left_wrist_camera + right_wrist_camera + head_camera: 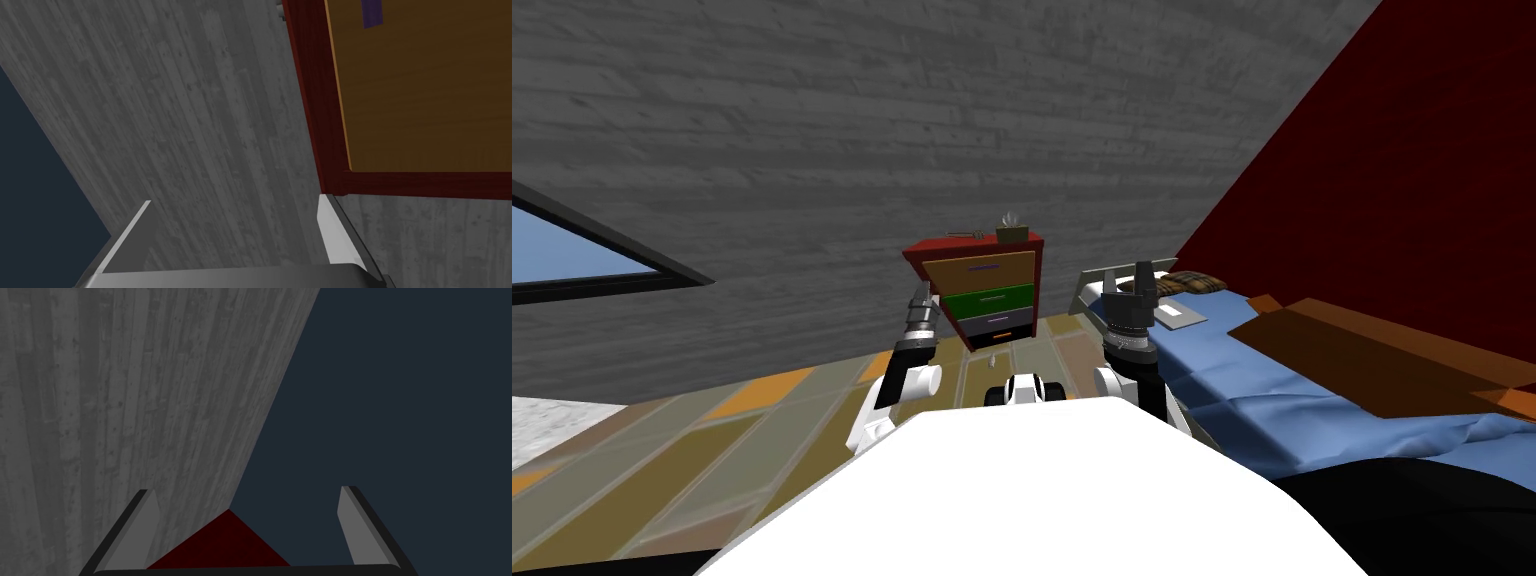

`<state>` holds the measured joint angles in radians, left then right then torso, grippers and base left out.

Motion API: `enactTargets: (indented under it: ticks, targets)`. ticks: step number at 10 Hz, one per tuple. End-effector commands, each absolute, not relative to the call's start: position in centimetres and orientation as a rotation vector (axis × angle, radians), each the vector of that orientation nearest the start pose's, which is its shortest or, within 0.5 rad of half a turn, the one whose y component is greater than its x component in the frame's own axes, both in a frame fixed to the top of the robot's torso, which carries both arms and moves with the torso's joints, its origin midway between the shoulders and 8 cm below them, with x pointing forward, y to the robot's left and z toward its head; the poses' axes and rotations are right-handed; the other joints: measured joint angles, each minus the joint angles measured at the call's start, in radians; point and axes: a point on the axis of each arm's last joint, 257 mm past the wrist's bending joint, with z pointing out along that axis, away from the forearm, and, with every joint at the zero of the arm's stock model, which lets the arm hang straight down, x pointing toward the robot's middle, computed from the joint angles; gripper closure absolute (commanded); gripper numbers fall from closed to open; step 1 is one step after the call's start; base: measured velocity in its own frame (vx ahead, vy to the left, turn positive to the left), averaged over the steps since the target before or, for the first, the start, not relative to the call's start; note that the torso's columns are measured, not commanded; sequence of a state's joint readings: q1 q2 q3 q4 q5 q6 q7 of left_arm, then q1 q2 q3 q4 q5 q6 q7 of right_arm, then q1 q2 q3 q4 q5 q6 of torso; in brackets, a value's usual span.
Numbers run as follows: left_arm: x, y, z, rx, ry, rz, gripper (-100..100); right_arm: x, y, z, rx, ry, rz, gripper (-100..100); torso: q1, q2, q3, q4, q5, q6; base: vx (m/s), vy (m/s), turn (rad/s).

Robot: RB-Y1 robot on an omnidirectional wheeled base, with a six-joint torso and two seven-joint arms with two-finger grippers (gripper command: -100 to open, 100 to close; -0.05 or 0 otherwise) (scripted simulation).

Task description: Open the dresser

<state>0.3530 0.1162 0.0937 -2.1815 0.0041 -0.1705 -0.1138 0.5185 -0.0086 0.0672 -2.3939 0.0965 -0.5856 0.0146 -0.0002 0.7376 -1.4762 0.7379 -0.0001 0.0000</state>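
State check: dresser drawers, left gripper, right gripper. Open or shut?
Dresser: drawer fronts look flush, shut.
Left gripper: open, empty, near a corner of the dresser's red frame.
Right gripper: open, empty.

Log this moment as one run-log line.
dresser: looks shut | left hand: open, beside dresser's frame corner | right hand: open, raised, holding nothing

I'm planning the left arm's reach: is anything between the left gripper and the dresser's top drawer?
Nothing visible does. The open left gripper points at the grey wall beside the red frame of the dresser; the tan top drawer and its purple handle show unobstructed.
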Motion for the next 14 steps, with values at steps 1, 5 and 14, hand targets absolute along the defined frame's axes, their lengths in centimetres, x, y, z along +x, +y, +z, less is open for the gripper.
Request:
enactTargets:
  ticks: [1,5,14]
  targets:
    - [42.7,31.2,-4.3,-0.786,0.936,-1.049,-100,30.6,-23.9,8.1,0.448,0.548,1.327,0,-0.001,0.000,0.000,0.000,0.000,0.000,0.099,-0.021,-0.010]
    - [44.0,31.6,-5.9,-0.843,0.984,-1.029,-100,30.6,-23.9,8.1,0.448,0.548,1.327,0,0.000,0.001,0.000,0.000,0.000,0.000,0.090,-0.008,-0.012]
    - [46.9,32.5,-10.7,-1.004,1.104,-0.976,-100,30.6,-23.9,8.1,0.448,0.548,1.327,0,0.000,0.001,0.001,0.000,0.000,0.000,0.119,-0.017,-0.015]
